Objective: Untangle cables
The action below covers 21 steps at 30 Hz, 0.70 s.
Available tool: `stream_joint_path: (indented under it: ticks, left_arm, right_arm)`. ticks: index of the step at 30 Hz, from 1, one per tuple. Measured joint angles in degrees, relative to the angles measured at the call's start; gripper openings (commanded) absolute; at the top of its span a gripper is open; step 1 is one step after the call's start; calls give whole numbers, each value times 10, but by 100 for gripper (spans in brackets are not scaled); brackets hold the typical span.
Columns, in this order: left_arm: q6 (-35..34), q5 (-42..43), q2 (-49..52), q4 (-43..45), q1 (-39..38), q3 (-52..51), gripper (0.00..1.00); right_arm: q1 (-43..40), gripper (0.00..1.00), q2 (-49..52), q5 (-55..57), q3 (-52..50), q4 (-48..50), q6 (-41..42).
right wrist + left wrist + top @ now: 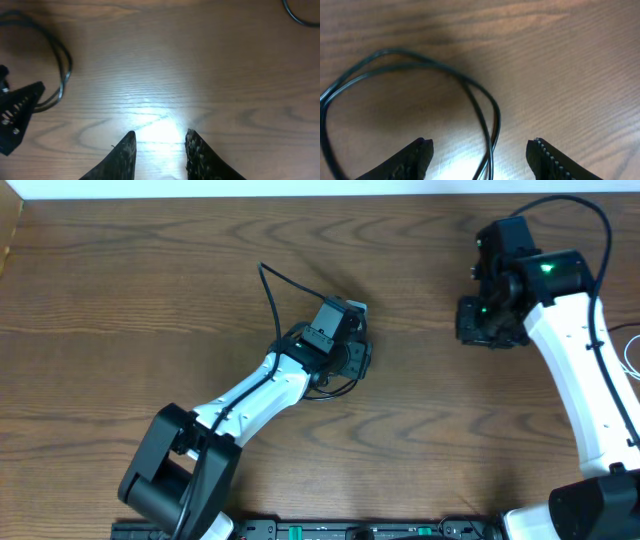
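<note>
— Status, left pincer (480,145)?
— Released, jaws spread; straddling black cable (496,117) loop lying flat on surface (570,60).
— Right pincer (159,137)?
— Released, grasping nothing; over surface, apart from loop. White cable (627,355) at right edge, beside right arm.

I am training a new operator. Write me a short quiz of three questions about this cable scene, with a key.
1. True or false: the left tool is shut on the thin black cable.
2. Which tool hangs over that cable? A) left tool B) right tool
3. Fill in: the cable lies on the brown wooden ____.
Key: 1 false, it is open; 2 A; 3 table.
</note>
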Motion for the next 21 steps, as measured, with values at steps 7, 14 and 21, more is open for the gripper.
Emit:
stream_joint_path:
  ticks: [7,14,21]
  left_arm:
    - [0,-3,43,34,-10,0,65]
    - [-1,-6,92,52,-27,1,56]
    - [-3,-6,94,47,-43,1,35]
  right_arm:
    - [-43,28,0,0,0,-8,-1]
    - [-56,27,0,0,0,-10,-3]
    - [-56,27,0,0,0,-7,-3]
